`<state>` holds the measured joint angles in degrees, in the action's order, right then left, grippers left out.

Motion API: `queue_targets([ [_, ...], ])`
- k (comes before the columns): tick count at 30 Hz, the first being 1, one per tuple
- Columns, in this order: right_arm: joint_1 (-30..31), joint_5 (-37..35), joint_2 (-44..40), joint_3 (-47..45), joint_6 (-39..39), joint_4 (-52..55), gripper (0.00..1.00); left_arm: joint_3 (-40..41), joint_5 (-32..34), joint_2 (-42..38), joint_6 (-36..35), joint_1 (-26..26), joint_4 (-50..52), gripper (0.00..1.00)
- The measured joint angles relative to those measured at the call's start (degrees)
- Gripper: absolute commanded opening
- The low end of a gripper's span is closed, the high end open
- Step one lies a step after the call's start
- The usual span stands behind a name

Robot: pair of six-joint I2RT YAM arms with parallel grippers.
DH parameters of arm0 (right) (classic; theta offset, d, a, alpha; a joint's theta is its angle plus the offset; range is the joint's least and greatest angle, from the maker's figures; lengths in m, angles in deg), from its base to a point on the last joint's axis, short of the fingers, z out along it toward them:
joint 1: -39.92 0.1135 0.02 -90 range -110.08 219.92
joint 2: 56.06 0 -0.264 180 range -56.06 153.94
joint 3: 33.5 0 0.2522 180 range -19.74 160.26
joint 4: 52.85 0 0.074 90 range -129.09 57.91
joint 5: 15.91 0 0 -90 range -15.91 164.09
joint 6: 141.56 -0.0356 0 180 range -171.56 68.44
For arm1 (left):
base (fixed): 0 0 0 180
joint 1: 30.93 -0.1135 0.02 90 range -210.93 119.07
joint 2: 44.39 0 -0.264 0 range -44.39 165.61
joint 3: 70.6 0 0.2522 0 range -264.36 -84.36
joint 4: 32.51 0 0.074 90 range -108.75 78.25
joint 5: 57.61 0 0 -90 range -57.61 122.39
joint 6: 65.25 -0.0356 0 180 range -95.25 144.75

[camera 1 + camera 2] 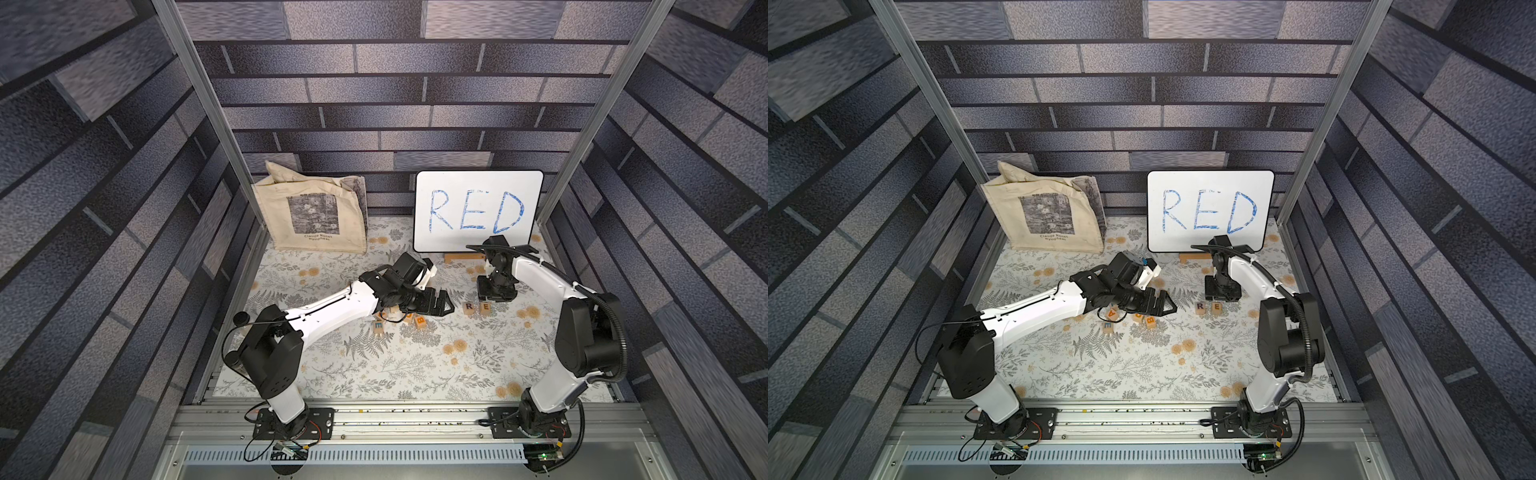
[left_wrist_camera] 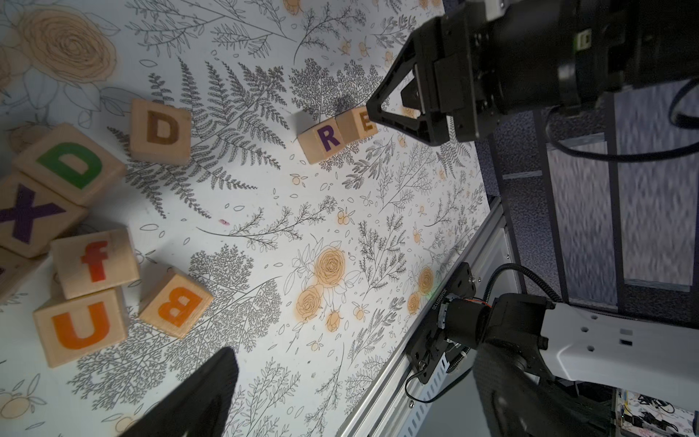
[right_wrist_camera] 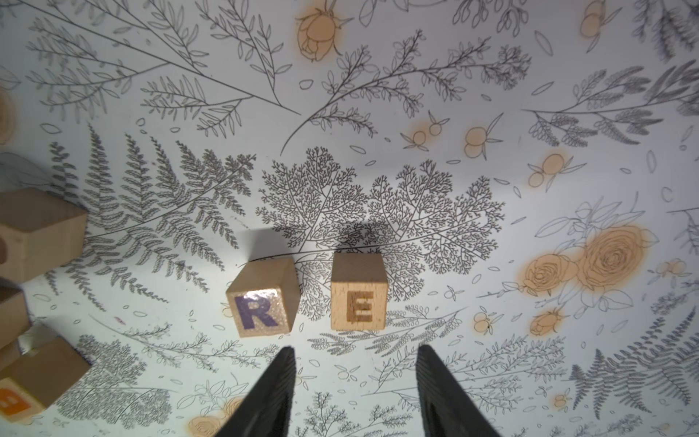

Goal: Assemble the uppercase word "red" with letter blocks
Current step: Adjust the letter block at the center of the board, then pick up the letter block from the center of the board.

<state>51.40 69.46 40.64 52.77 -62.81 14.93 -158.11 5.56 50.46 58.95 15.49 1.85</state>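
In the left wrist view, the E block (image 2: 357, 125) is partly covered by a finger of the right gripper (image 2: 386, 108). Both fingers of the left gripper (image 1: 442, 303) are seen there, at the bottom edge. In both top views the loose cluster of blocks is largely hidden beneath the left gripper, and the orange D block (image 2: 160, 132) cannot be made out there. One block beside the X block (image 2: 26, 215) is cut off at the frame edge, its letter unreadable.

Eight lettered blocks are counted in the left wrist view: the R block (image 2: 326, 139), E, orange D, the green D block (image 2: 68, 164), X, the f block (image 2: 94, 261), the U block (image 2: 81, 327) and the B block (image 2: 176, 304). One white board (image 1: 478, 210) and one tote bag (image 1: 311, 212) are stood at the far edge of the worktop (image 1: 415, 374).

R and E are set side by side, right of the worktop's middle, with a narrow gap shown in the right wrist view. The orange D lies apart from them, just beside the cluster. The right gripper's fingers (image 3: 272, 393) are parted wider than E, with nothing between them. The left gripper's are spread wide, and nothing is held.
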Motion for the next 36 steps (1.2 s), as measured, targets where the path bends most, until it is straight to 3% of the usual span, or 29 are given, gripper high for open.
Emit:
queue_targets([
  [4,0.13,0.83,-1.22,0.57,-0.42,0.85,0.84,0.00,0.09,-2.40,-0.63,-0.76,0.83,1.00],
  [6,0.57,1.29,-1.73,0.70,-0.61,1.44,0.99,0.09,0.26,-3.39,-0.85,-1.05,1.27,1.00],
  [17,3.43,4.39,-3.15,2.95,-7.50,3.08,1.00,1.99,2.45,-7.96,-2.51,-1.90,4.81,1.00],
  [36,10.67,6.05,-2.23,8.00,-29.27,3.17,1.00,6.73,6.47,-17.00,-4.22,-2.27,9.68,1.00],
])
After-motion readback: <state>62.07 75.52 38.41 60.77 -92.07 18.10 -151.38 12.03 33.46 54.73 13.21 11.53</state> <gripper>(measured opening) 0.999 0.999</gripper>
